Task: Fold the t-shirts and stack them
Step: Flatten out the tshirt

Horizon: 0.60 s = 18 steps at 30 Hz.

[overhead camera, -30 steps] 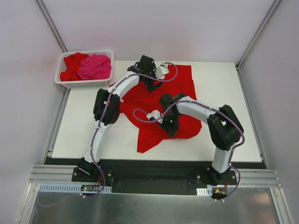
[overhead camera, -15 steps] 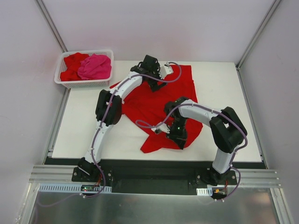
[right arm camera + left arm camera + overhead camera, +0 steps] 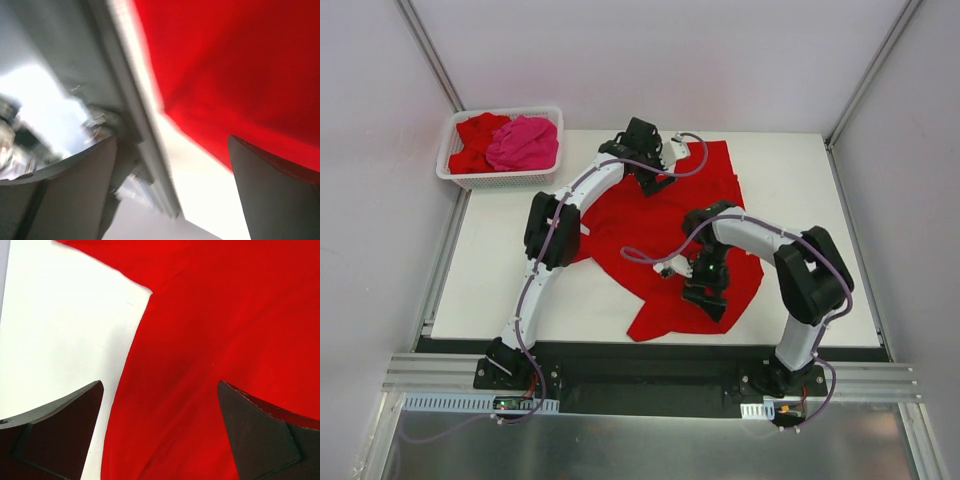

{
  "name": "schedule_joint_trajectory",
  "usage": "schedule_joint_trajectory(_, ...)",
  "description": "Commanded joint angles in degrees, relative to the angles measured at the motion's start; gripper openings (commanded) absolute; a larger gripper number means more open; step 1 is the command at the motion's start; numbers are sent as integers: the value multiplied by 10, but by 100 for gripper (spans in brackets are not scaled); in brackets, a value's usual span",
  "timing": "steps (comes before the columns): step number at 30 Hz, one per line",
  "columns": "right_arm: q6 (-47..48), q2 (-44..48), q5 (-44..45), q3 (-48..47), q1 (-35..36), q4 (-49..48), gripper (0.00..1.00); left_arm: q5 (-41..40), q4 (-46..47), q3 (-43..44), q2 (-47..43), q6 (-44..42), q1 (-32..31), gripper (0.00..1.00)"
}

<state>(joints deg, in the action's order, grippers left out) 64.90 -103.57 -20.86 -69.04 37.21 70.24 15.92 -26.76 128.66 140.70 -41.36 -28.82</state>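
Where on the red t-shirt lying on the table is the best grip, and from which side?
Probably its near corner: the red t-shirt tapers there to a loose point flat on the table. Come from above on the near side; the open right gripper hangs beside it.

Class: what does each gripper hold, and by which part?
Nothing is held: the left gripper and right gripper both stand open over the bright red cloth t-shirt.

White lattice basket [image 3: 501, 181] at table's [image 3: 490, 270] far-left corner.
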Motion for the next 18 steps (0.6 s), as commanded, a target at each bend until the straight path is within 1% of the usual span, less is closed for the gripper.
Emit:
schedule_joint_trajectory(1, -85, 59, 103, -6, -42, -159, 96, 2, 2, 8, -29, -1, 0, 98)
schedule_joint_trajectory(3, -101, 81, 169, 28, -44, -227, 96, 2, 1, 8, -28, 7, 1, 98)
schedule_joint_trajectory(4, -116, 86, 188, 36, -44, -290, 96, 2, 1, 5, -27, 9, 0, 98)
schedule_joint_trajectory(5, -123, 93, 204, 48, -43, -318, 96, 0, 1, -2, -28, 11, 0, 98)
schedule_joint_trajectory(6, -129, 92, 238, 59, -44, -342, 96, -1, 1, -8, -31, 10, 0, 98)
schedule_joint_trajectory(7, -135, 88, 248, 61, -44, -375, 96, -2, 1, -19, -41, 8, 0, 98)
schedule_joint_trajectory(9, -150, 74, 273, 62, -44, -397, 96, -5, 0, -66, -67, -5, 0, 98)
schedule_joint_trajectory(10, -152, 72, 281, 65, -44, -428, 96, -6, 0, -88, -80, -11, 1, 98)
schedule_joint_trajectory(11, -147, 71, 289, 69, -44, -444, 96, -5, -1, -131, -92, -17, 2, 98)
schedule_joint_trajectory(13, -141, 57, 308, 66, -44, -470, 96, -6, -13, -175, -129, -35, 6, 98)
schedule_joint_trajectory(14, -136, 49, 311, 61, -44, -469, 96, -8, -16, -215, -140, -40, 8, 98)
schedule_joint_trajectory(15, -132, 28, 321, 57, -44, -469, 96, -10, -23, -232, -160, -43, 10, 98)
schedule_joint_trajectory(18, -113, 4, 337, 54, -47, -486, 96, -15, -36, -285, -189, -43, 21, 98)
